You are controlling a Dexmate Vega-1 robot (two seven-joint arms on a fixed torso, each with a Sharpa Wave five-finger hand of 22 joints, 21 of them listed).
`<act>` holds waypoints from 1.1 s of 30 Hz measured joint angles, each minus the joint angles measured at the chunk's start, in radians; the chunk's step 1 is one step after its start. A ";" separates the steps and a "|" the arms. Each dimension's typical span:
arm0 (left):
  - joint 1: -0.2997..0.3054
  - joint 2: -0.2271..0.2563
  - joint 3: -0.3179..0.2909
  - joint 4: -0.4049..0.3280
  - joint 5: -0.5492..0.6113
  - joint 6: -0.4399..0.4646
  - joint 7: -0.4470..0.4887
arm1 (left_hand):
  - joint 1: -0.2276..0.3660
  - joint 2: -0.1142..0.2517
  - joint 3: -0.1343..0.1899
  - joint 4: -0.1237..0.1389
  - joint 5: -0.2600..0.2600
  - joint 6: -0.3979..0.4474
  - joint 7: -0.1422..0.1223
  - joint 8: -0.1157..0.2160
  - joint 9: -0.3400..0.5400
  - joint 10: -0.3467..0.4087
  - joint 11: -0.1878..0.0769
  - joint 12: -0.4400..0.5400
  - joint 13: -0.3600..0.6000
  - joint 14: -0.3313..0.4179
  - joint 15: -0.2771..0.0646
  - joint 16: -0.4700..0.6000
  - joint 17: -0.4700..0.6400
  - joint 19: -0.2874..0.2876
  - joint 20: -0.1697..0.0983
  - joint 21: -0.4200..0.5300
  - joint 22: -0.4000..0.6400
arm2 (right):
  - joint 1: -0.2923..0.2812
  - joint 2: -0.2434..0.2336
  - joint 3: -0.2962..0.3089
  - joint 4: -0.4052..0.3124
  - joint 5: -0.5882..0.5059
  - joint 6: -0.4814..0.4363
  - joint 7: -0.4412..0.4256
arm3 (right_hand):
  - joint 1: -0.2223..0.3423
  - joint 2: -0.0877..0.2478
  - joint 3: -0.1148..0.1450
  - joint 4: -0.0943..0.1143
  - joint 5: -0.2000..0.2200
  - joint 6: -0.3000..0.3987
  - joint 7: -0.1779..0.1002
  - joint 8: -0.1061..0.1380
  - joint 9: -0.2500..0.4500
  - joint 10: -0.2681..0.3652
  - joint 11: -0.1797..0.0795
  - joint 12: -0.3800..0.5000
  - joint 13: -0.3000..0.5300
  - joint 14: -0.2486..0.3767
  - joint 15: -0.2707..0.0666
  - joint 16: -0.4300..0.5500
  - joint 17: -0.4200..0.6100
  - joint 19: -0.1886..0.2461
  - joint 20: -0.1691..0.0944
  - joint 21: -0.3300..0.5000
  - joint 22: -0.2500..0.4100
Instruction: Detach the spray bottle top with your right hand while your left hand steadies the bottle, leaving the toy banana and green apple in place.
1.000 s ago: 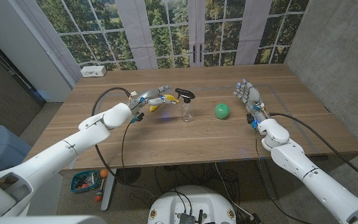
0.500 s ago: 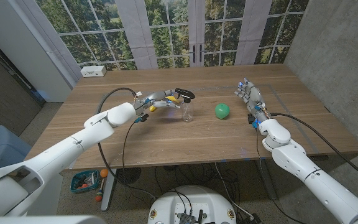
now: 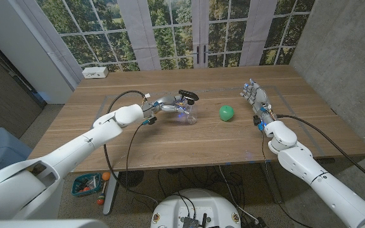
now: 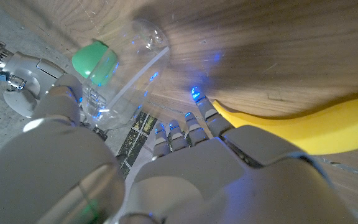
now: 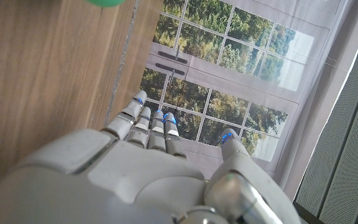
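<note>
Two arms work over a wooden table (image 3: pixel 189 136) that stands before tall windows (image 3: pixel 170 25) looking onto trees, with grey curtains between the panes and a concrete wall on the robot's right. We note a white box (image 3: pixel 95 72) at the table's far left corner, well apart from the work.

Near the table's middle stands the clear bottle (image 3: pixel 189 113), its black top (image 3: pixel 187 96) in place. The apple (image 3: pixel 226 113) lies to the bottle's right, apart from it. The banana (image 4: pixel 316 127) lies just beside the left hand's fingers in the left wrist view; in the head view that hand covers it.

We find the left hand (image 3: pixel 165 102) at the bottle's left side, fingers reaching to it. The left wrist view shows the thumb on one side of the clear body and the fingers on the other; whether they press it we cannot tell. The right hand (image 3: pixel 256 98) stands upright at the table's right, beyond the apple, fingers apart and holding nothing.

Against the frame of one second ago, the left hand has come rightward from over the banana to the bottle. The bottle, apple and right hand have kept their places.
</note>
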 measured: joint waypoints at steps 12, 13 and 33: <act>-0.063 -0.076 0.038 0.139 -0.077 -0.048 -0.112 | 0.188 0.038 -0.056 0.018 0.035 0.137 -0.036 0.030 0.005 0.132 -0.049 0.013 0.000 0.148 -0.003 0.015 0.000 0.072 0.034 -0.027 0.003 | 0.003 0.002 0.001 0.006 0.000 0.000 -0.001 | 0.000 0.000 0.000 0.000 0.000 0.000 0.000 0.000 0.000 0.000 0.000 0.000 0.000 0.000 0.000 0.000 0.000 0.000 0.000 -0.007 0.000; -0.064 -0.077 0.039 0.141 -0.081 -0.050 -0.117 | 0.212 0.051 -0.059 0.021 0.035 0.165 -0.039 0.037 0.005 0.160 -0.059 0.017 0.000 0.170 -0.003 0.015 0.000 0.081 0.034 -0.031 0.003 | 0.003 0.002 0.001 0.007 0.000 0.000 -0.001 | 0.000 0.000 0.000 0.000 0.000 0.000 0.000 0.000 0.000 0.000 0.000 0.000 0.000 0.000 0.000 0.000 0.000 0.000 0.000 -0.008 0.000; -0.051 -0.108 0.040 0.129 -0.137 0.011 -0.102 | 0.354 0.187 0.020 -0.046 -0.179 0.506 0.019 0.209 0.031 0.620 -0.045 0.155 0.033 0.615 -0.018 0.038 -0.001 0.258 -0.002 -0.018 0.016 | 0.000 0.001 0.004 0.009 -0.006 0.009 -0.007 | 0.022 -0.003 0.017 -0.037 0.000 0.000 0.000 0.002 -0.002 0.000 0.000 0.000 0.000 0.006 0.006 0.000 -0.017 0.008 0.008 -0.011 0.000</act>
